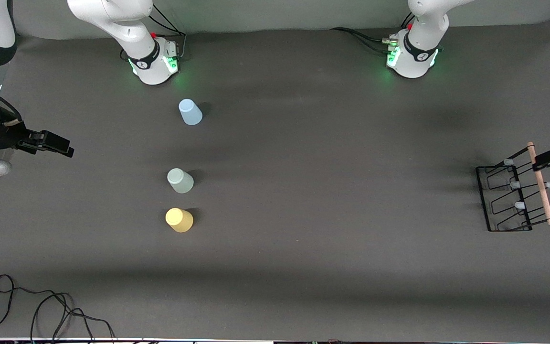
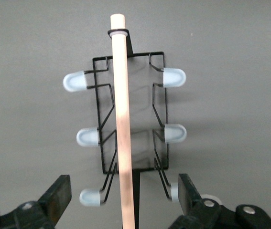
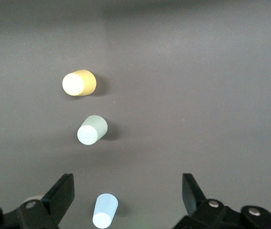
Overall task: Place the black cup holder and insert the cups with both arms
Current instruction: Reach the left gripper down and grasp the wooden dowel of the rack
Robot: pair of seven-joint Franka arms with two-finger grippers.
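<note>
I see the table (image 1: 303, 267) covered in a matte dark grey sheet, smooth and uniform; on it, toward the left arm's end, stands the black cup holder (image 1: 506, 200), a thin wire rack with a rectangular base, one round light wooden rod handle (image 2: 123, 119) running along its top, and six pale rounded peg caps, three to each side of the rod; the left gripper (image 2: 123, 200) hangs over one end of that rod, its two black fingers (image 2: 59, 193) spread wide on either side of the wood and touching nothing, so it is released; the right gripper (image 3: 125, 200) hangs over the table at the right arm's end, likewise spread wide and holding nothing; I count three cups, small smooth plastic tumblers of tapered shape, standing upside down in a line well apart from the rack, toward the right arm's end; the light blue cup (image 1: 190, 112) is farthest from the front camera, the pale mint green cup (image 1: 180, 180) sits between, and the yellow cup (image 1: 179, 220) is nearest, just beside the green one; a thin black cable (image 1: 41, 306) lies looped at the table's near edge.
</note>
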